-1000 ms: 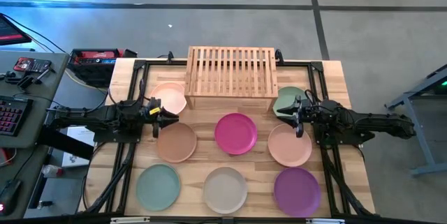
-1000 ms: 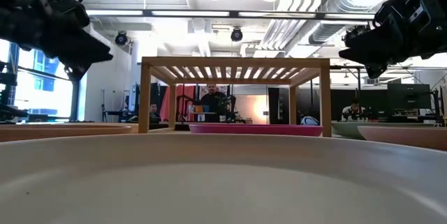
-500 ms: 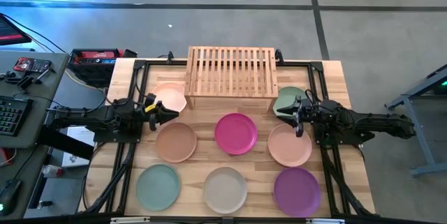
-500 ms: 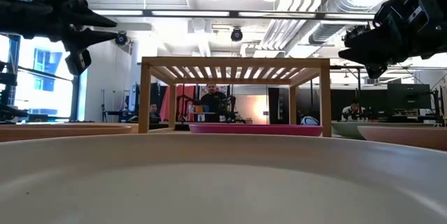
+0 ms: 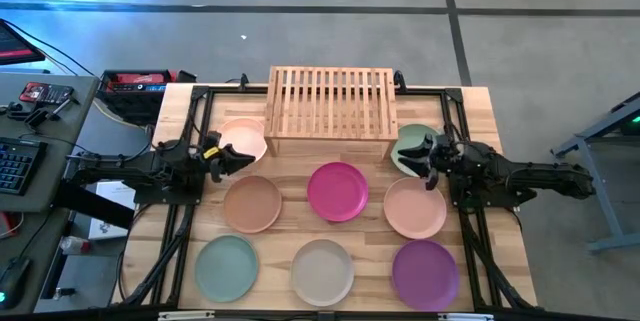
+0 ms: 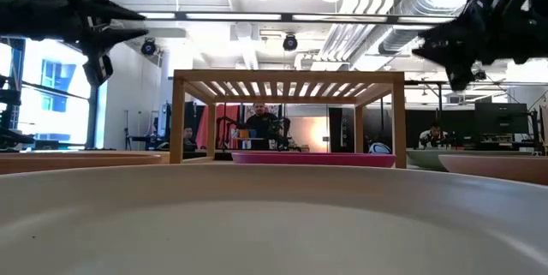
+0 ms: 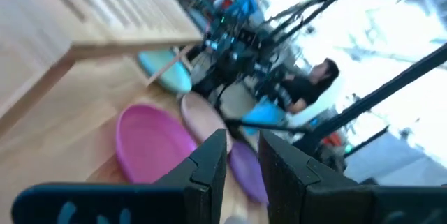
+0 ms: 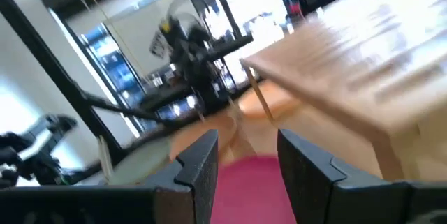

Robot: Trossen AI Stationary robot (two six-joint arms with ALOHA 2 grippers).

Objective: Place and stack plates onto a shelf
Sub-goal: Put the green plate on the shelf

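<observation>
Eight plates lie flat on the plank table, none stacked. In the high view they are pale pink (image 5: 243, 139), mint (image 5: 410, 141), tan (image 5: 252, 203), magenta (image 5: 337, 191), peach (image 5: 415, 208), sage green (image 5: 226, 266), beige (image 5: 322, 272) and purple (image 5: 425, 274). The slatted wooden shelf (image 5: 330, 103) stands at the far edge with nothing on it. My left gripper (image 5: 241, 157) (image 6: 137, 20) hovers open and level beside the pale pink plate. My right gripper (image 5: 418, 153) (image 6: 418, 50) hovers open over the near rim of the mint plate.
Black frame rails (image 5: 190, 121) run along both table sides beneath the arms. A desk with a keyboard and electronics (image 5: 30, 111) stands beyond the table's left edge. Bare wood shows between the plate rows. Beyond the table, seated people (image 6: 261, 121) show under the shelf.
My left gripper has risen and tipped further up to level, drawing back from over the tan plate toward the pale pink plate. My right gripper has tipped up toward level and shifted slightly toward the far edge. No plate has moved.
</observation>
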